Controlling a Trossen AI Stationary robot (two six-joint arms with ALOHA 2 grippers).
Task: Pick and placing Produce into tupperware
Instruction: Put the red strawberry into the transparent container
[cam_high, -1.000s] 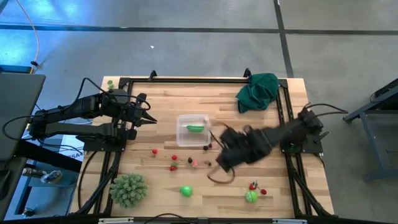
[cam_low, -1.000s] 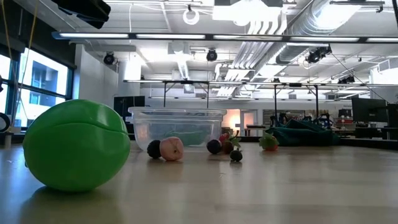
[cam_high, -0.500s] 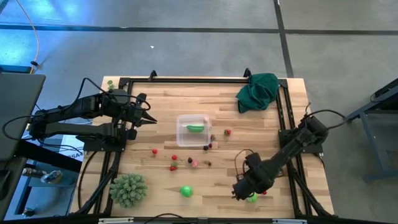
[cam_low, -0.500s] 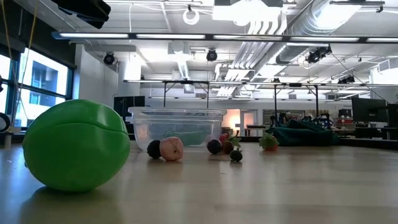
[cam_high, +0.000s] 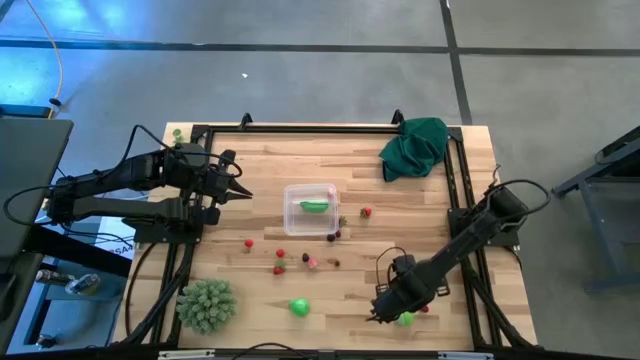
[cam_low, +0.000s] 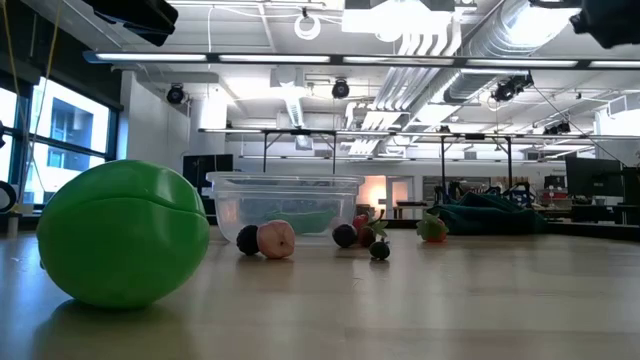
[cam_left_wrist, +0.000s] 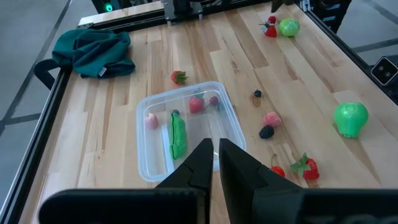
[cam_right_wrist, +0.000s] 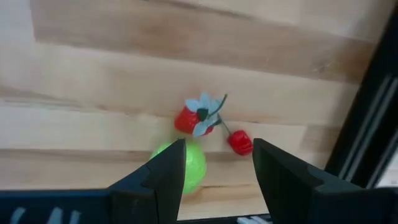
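The clear tupperware (cam_high: 311, 210) (cam_left_wrist: 186, 130) sits mid-table, holding a green pod (cam_left_wrist: 177, 134) and a pink piece. More small produce lies on the wood near it (cam_high: 305, 258). A green apple (cam_high: 299, 307) (cam_low: 125, 232) lies near the front edge. My right gripper (cam_high: 385, 308) (cam_right_wrist: 217, 168) is open. It hovers at the near right over a small green fruit (cam_right_wrist: 186, 163), a red strawberry (cam_right_wrist: 196, 119) and a small red piece (cam_right_wrist: 239, 142). My left gripper (cam_high: 240, 193) (cam_left_wrist: 214, 158) waits shut, left of the tupperware.
A dark green cloth (cam_high: 414, 145) lies at the far right corner. A spiky pale-green ball (cam_high: 207, 305) sits at the near left. Black rails (cam_high: 455, 200) run along the table's sides. A red strawberry lies between the tupperware and the right rail.
My right arm has swung from just right of the tupperware toward the table's near edge and right corner, and now hangs over the green fruit and strawberries there. A red strawberry right of the tupperware has come into view where the arm was.
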